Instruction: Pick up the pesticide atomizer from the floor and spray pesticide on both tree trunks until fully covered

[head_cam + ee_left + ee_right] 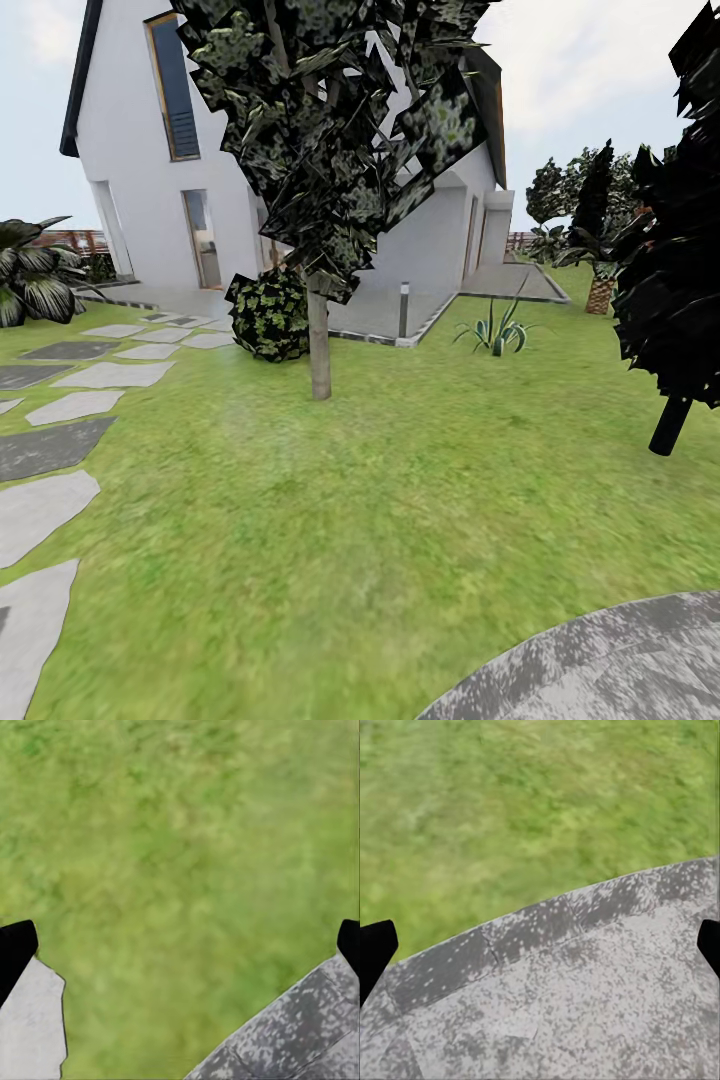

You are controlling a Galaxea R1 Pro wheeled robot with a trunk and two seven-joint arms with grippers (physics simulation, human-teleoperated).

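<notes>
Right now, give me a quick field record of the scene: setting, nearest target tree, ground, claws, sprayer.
setting: lawn in front of a white house
tree: pale trunk straight ahead, dark foliage above, round bush beside it
other tree: black-trunked tree at right
ground: grey stepping stones at left, round paved patch at lower right
left claw: open, over grass
right claw: open, over paving
sprayer: not picked up, neither claw holds it

A round dark-green leafy bush [268, 313] sits beside a short grey bollard lamp [404, 309]. A spiky green plant [497, 332] grows nearby. A thin black-trunked, all-black tree [672, 290] stands apart.
</notes>
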